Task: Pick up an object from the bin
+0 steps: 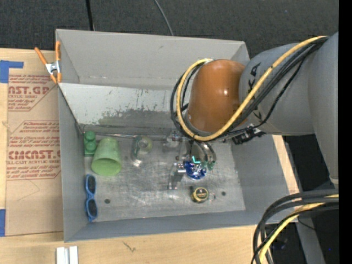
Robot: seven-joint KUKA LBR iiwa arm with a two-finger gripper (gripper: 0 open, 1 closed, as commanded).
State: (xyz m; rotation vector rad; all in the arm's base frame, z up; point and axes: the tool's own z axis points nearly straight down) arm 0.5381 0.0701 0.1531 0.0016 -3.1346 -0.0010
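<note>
I am watching the pincer low in the bin, well to the right of the green cup. The cup lies on its side, and I take it as my marker. Right at the pincer's tip sits a small blue thing with a bit of white on it, as far right of the cup as anything in here. I judge this is the thing being picked. The orange cover on the wrist hangs above the tip and shades it, so I cannot tell whether the pincer is wide, narrow or already closed on the blue piece.

The arm seems to stand steeply over that spot, which suits a straight drop onto something small on the bin floor. The spacing helps. A round dark-and-gold thing lies near the blue piece, on its lower side and apart from it. A clear cup rests just right of the green cup, with open floor between it and the pincer. Blue sunglasses lie below the green cup, and a small green piece sits just beside its upper left.
</note>
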